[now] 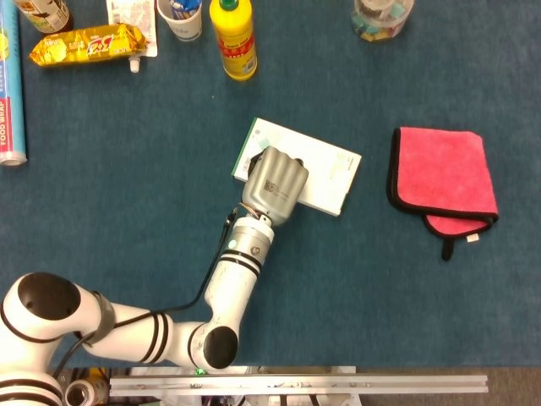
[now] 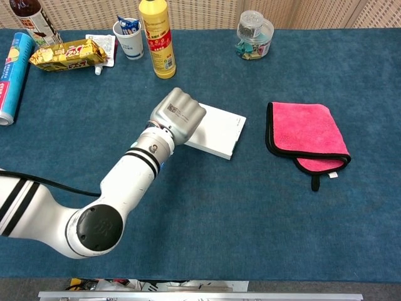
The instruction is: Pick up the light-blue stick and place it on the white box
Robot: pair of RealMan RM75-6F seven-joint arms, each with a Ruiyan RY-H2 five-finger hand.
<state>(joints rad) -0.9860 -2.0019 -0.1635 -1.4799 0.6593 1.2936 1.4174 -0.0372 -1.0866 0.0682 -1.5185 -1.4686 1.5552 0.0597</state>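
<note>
The light-blue stick (image 1: 10,85) is a long tube printed "food wrap". It lies at the far left edge of the table, also in the chest view (image 2: 14,74), well away from either hand. The white box (image 1: 325,169) lies flat mid-table, likewise in the chest view (image 2: 216,130). My left hand (image 1: 275,182) hovers over the box's left end and covers it, back of the hand up, fingers curled in. Nothing sticks out of the fist. The chest view shows the same hand (image 2: 178,117). My right hand appears in neither view.
A folded pink cloth (image 1: 444,173) lies right of the box. Along the far edge stand a yellow bottle (image 1: 233,38), a paper cup (image 1: 181,17), a yellow snack packet (image 1: 84,44) and a clear jar (image 1: 382,17). A brown bottle (image 2: 30,19) stands at the far left.
</note>
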